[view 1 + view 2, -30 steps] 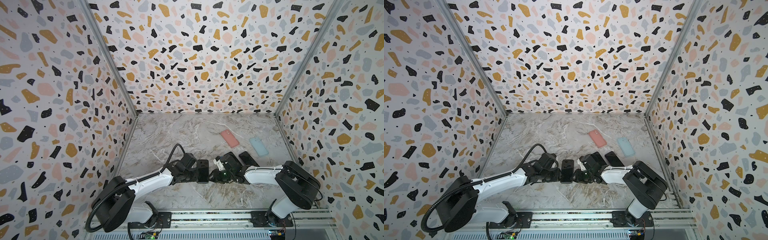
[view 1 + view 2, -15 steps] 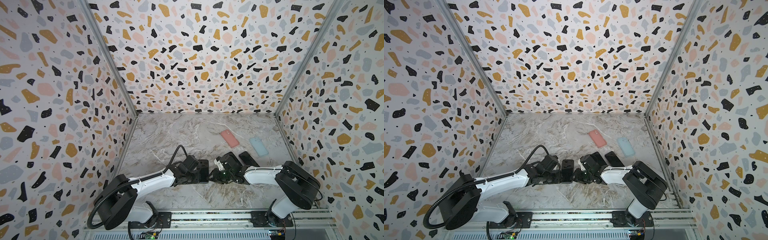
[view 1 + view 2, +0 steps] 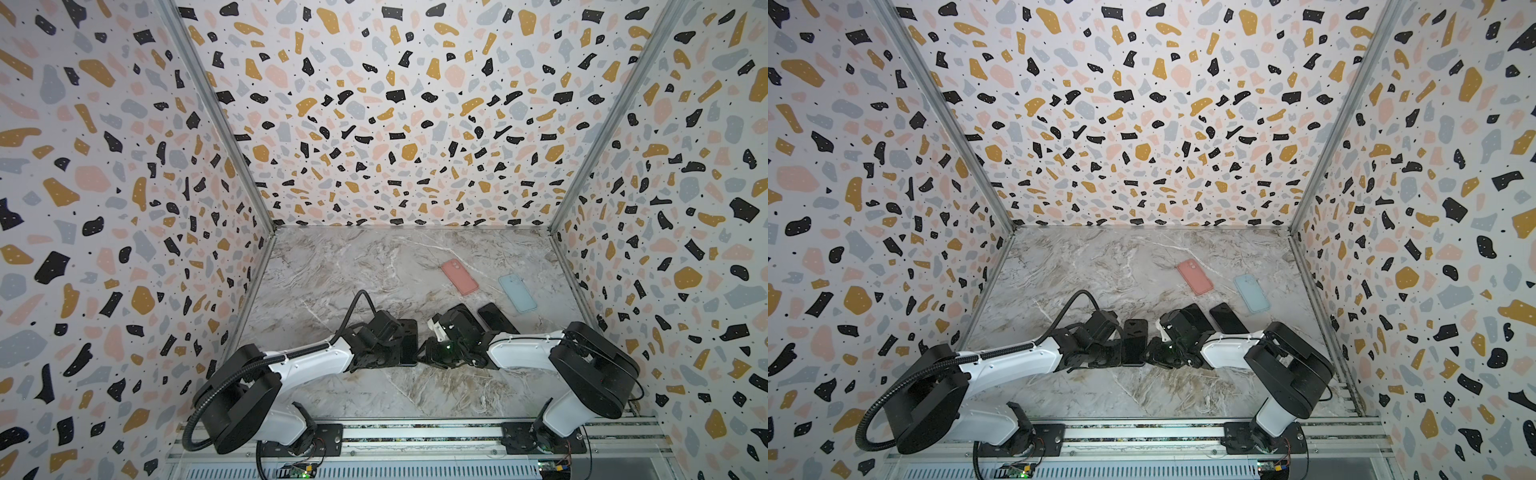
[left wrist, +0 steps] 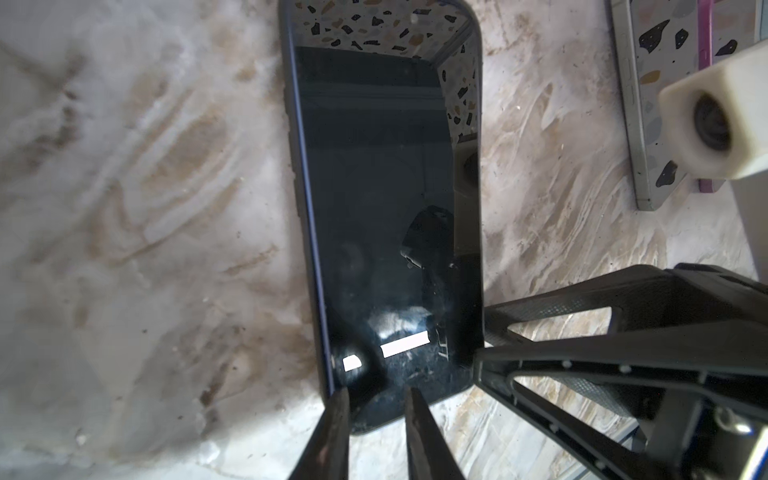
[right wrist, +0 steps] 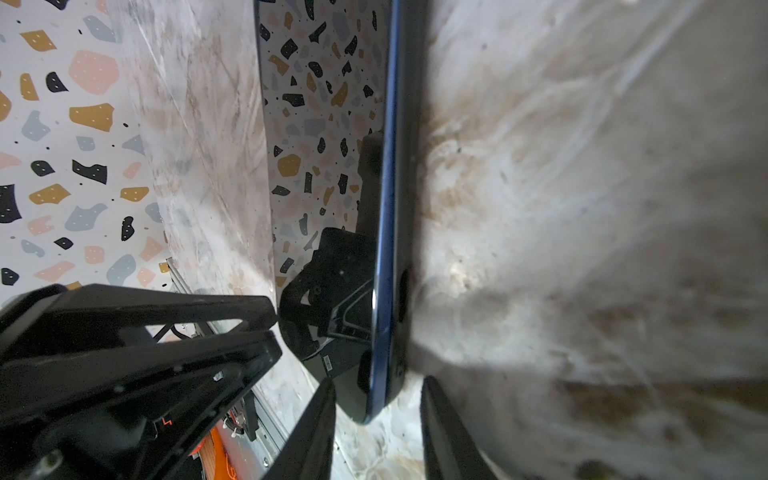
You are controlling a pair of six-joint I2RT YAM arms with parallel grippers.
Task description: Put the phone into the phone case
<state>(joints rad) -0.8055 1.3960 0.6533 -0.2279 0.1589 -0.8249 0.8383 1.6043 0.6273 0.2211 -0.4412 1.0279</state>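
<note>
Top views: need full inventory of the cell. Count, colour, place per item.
black glossy slab phone: 1, black with blue rim, on the table between the two tools
other black slab phones: 2, black, side by side by the right arm
pink flat phone case: 1, pink, back right of table
light blue phone case: 1, light blue, right of the pink one
marble-look table: 1, grey-beige
terrazzo-print walls: 3, white with speckles, around table
left tool: 1, black, at first phone's short end
right tool: 1, black, straddling first phone's long edge

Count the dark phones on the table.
3. Near phone at centre front; middle phone partly under the right arm; right phone beside it, near the blue case. Others may be hidden.
</note>
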